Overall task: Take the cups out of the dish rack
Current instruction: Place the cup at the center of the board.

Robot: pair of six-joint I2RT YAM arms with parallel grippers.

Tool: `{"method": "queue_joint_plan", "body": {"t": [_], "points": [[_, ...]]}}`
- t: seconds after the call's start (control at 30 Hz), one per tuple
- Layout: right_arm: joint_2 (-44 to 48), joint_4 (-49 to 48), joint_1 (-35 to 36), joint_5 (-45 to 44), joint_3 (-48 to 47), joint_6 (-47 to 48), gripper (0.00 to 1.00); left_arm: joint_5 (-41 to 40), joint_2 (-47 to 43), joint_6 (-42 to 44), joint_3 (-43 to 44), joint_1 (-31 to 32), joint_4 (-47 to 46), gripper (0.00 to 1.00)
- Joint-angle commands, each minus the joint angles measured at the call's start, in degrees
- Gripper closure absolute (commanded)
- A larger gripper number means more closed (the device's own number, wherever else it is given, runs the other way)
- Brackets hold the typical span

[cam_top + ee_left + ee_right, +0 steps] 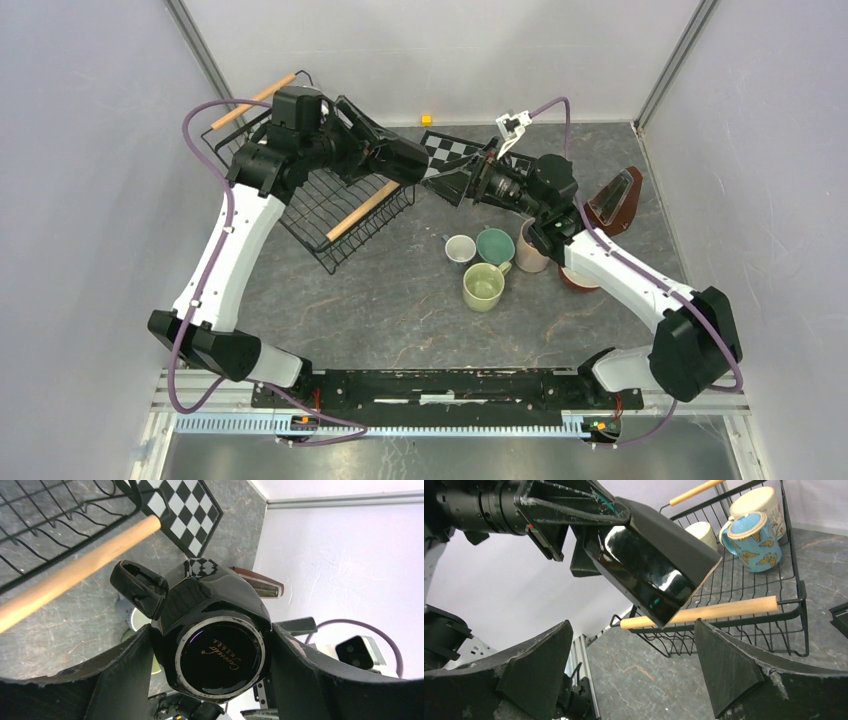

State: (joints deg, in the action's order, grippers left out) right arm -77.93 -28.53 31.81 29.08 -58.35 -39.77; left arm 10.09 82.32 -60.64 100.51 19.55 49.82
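The table [400, 320] is grey and marbled, closed in by pale walls [90, 150] with metal posts in the back corners. The black wire dish rack [300, 215] sits at the back left with three cups [751, 535] inside. The left gripper [398, 160] clamps a black mug [220, 630] on its side, in the air beside the rack's right handle. The right gripper [631, 675] faces it, spread wide and empty. Four unloaded cups [484, 286] stand mid-table, near a checkered board [450, 150].
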Motion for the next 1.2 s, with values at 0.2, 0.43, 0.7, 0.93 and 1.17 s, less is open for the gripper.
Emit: {"method": "queue_joint_plan", "body": {"t": [0.2, 0.43, 0.7, 0.93, 1.17], "points": [[-2.60, -18.30, -3.76, 4.45, 4.84, -11.48, 0.02, 3.49, -3.68, -5.40, -0.11, 2.76, -10.31, 0.98], [-5.48, -28.09, -4.02, 7.64, 4.97, -18.56, 0.02, 5.08, -3.93, -7.16, -1.64, 4.07, -12.86, 0.98], [-7.65, -41.84, -3.95, 8.91, 6.49, -27.97, 0.07, 7.63, -4.84, -10.15, -4.89, 5.21, -17.18, 0.98], [-8.53, -47.32, -3.96, 8.71, 6.85, -32.21, 0.25, 9.23, -5.68, -12.40, -7.56, 6.05, -20.69, 0.98], [-8.51, -49.38, -3.95, 8.62, 6.87, -33.62, 0.52, 10.38, -5.54, -13.68, -8.54, 6.86, -22.57, 0.98]]}}
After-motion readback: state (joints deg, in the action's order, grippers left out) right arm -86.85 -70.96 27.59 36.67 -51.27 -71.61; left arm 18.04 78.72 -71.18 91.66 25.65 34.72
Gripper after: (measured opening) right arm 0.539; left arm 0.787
